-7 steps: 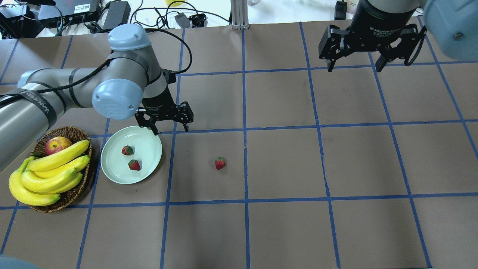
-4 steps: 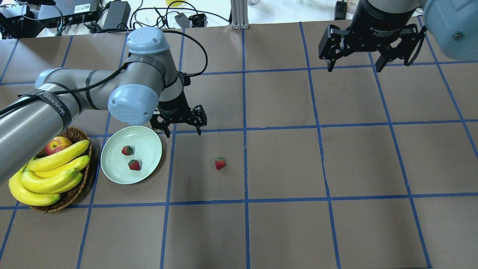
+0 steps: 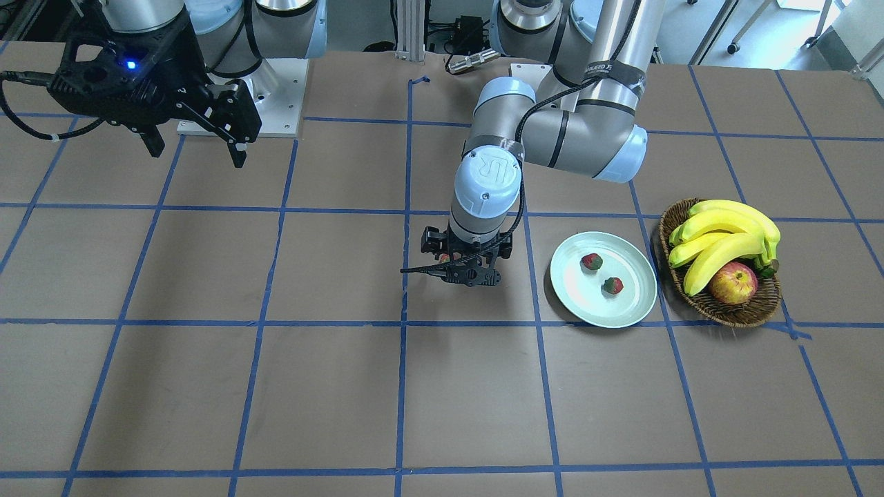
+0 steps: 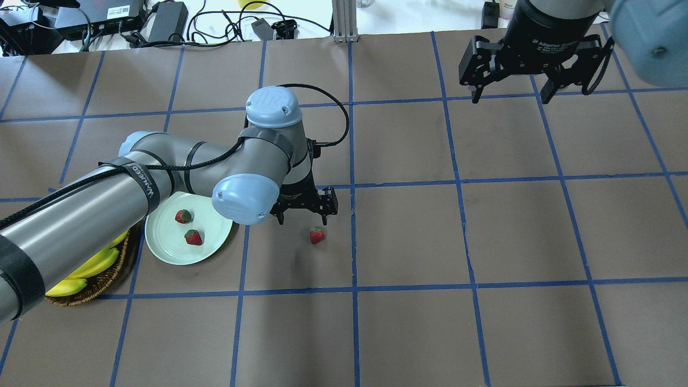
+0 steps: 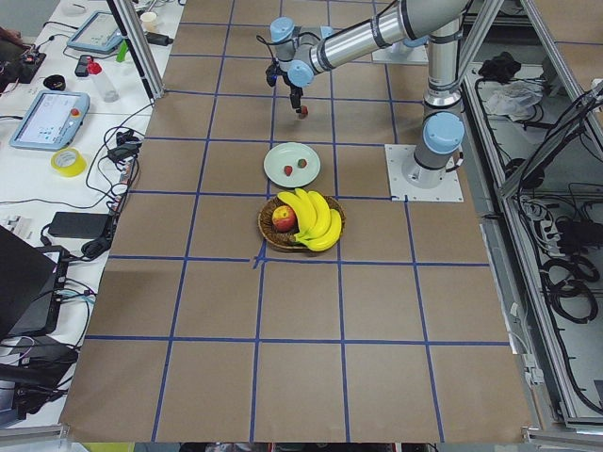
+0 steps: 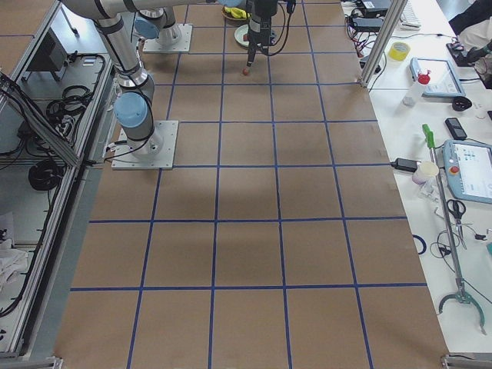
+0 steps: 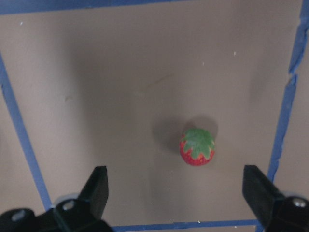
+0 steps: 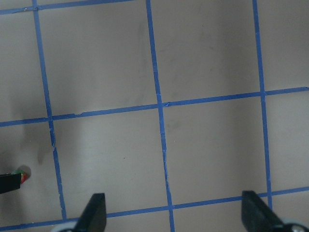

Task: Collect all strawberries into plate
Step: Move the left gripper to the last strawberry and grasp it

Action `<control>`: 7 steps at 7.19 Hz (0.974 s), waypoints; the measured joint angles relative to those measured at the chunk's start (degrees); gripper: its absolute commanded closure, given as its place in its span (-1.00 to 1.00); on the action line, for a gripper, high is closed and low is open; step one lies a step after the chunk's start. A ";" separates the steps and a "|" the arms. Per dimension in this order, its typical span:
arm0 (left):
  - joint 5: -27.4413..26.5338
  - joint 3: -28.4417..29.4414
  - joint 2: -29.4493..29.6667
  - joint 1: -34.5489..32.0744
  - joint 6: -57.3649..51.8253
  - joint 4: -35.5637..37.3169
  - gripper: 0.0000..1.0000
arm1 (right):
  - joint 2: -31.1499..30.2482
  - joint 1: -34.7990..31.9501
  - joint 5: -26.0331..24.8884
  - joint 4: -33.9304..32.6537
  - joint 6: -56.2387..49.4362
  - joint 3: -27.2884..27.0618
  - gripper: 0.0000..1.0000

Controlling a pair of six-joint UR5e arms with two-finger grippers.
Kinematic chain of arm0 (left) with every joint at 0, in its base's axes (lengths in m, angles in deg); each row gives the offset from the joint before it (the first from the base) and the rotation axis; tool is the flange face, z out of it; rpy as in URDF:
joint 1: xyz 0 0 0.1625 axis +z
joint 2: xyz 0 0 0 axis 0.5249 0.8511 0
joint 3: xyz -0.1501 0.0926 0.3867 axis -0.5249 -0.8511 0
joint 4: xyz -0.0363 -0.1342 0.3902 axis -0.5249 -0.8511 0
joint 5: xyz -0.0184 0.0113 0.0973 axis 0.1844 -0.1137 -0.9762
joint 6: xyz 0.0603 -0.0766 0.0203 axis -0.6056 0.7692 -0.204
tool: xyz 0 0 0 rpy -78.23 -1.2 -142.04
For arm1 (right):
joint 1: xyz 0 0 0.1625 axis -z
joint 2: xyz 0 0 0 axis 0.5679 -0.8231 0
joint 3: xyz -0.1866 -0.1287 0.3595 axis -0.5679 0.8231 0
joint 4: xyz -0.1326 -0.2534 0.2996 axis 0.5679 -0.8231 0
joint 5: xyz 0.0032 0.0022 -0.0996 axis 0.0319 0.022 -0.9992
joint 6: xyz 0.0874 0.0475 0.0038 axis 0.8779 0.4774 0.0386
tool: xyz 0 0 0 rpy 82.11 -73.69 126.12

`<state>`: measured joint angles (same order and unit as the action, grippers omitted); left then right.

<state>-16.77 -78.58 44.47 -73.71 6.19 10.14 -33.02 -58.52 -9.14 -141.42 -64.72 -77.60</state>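
Observation:
Two strawberries [image 4: 183,216] [image 4: 193,237] lie on the pale mint plate [image 4: 161,248] at the left. A third strawberry [image 4: 317,235] stands alone on the brown table, right of the plate. My left gripper [image 4: 302,216] hovers open just behind and slightly left of this berry, nothing between its fingers. In the left wrist view the strawberry [image 7: 197,146] sits ahead of the open gripper [image 7: 177,193], right of centre. My right gripper [image 4: 510,98] hangs open and empty at the far right, well away from the berries.
A wicker basket [image 3: 732,315] with bananas [image 3: 722,235] and an apple [image 3: 733,283] stands beside the plate [image 3: 621,312], partly under my left arm in the overhead view. Cables and boxes lie beyond the table's far edge. Blue tape lines grid the table.
My left arm has swung right, carrying its open gripper from the plate's far rim to just behind the loose strawberry. The right arm and all berries have stayed put.

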 measured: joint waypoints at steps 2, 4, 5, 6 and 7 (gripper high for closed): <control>0.32 -1.73 1.26 -0.14 -0.30 2.71 -1.00 | 0.00 0.00 0.00 0.00 0.00 0.03 -1.00; 0.37 -2.04 1.78 -0.23 -0.03 2.96 -0.93 | 0.00 -0.03 0.00 0.01 0.00 0.01 -1.00; 0.37 -2.14 1.85 -0.29 -0.03 2.80 -0.92 | 0.00 -0.03 0.00 0.03 0.00 0.00 -1.00; 0.40 -2.21 1.89 -0.32 -0.15 2.68 -0.74 | 0.00 -0.02 0.00 0.02 0.00 -0.03 -1.00; 0.42 -2.23 2.01 -0.32 -0.28 2.60 -0.73 | 0.00 0.00 0.00 0.01 0.00 -0.04 -1.00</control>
<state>-16.35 -80.81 46.47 -74.03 5.91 12.74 -33.02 -58.52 -9.14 -141.42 -64.72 -77.65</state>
